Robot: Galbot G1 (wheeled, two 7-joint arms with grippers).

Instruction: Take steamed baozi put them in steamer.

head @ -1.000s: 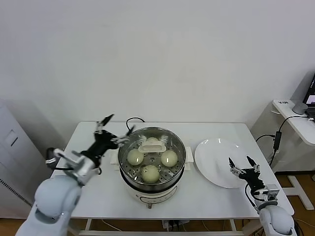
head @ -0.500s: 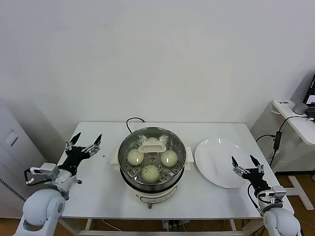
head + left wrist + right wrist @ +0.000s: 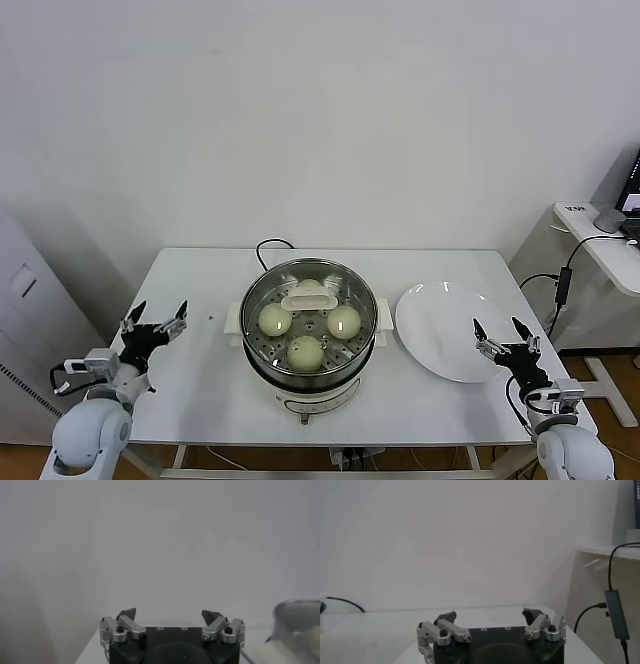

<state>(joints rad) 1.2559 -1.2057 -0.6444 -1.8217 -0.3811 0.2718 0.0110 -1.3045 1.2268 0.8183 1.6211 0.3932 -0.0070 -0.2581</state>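
Baozi (image 3: pixel 305 352) sat in the steamer (image 3: pixel 352 362) at frame centre, three plainly visible, a fourth unclear; at the lower corners, left gripper (image 3: pixel 153 324) and right gripper (image 3: pixel 508 337) hung released, empty; plate (image 3: pixel 440 325) at centre right lay bare; loading looked essentially finished.

baozi (image 3: pixel 276 320): 4 | steamer (image 3: pixel 262 360): 1 | plate (image 3: pixel 440 345): 1 | pincers: 2 | table (image 3: pixel 200 385): 1

We see a white table (image 3: pixel 200 385) with a white plate (image 3: pixel 440 325) on its right side, bare. Black cable (image 3: pixel 268 243) loops at the table's back edge. Side desk (image 3: pixel 600 250) far right, another cable (image 3: pixel 560 285) hanging off it.
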